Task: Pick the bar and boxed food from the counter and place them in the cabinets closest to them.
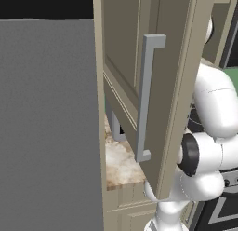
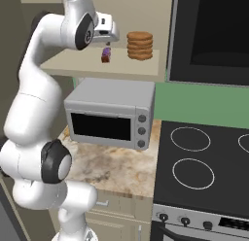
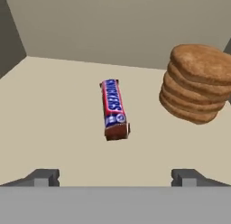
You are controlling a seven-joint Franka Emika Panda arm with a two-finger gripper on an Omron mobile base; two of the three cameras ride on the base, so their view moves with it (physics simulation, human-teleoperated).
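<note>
Two things lie on the cabinet (image 2: pixel 73 65) shelf: the bar (image 3: pixel 113 109), flat on the beige floor, and a stack of brown patties (image 3: pixel 196 83) just to its side, apart from it. Near the bar, the gripper (image 3: pixel 115 175) has its jaws spread wide, holding nothing. Below, a toaster oven (image 2: pixel 111 113) sits on the counter (image 2: pixel 114 169).

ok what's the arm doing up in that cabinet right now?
The arm has its pincer up at the open wall cabinet over the toaster oven. The jaws stand open and hold nothing. The bar lies on the cabinet shelf just ahead of the fingertips, apart from them, beside a stack of brown round cookies. So the bar looks placed; the boxed food isn't dealt with here.
</note>
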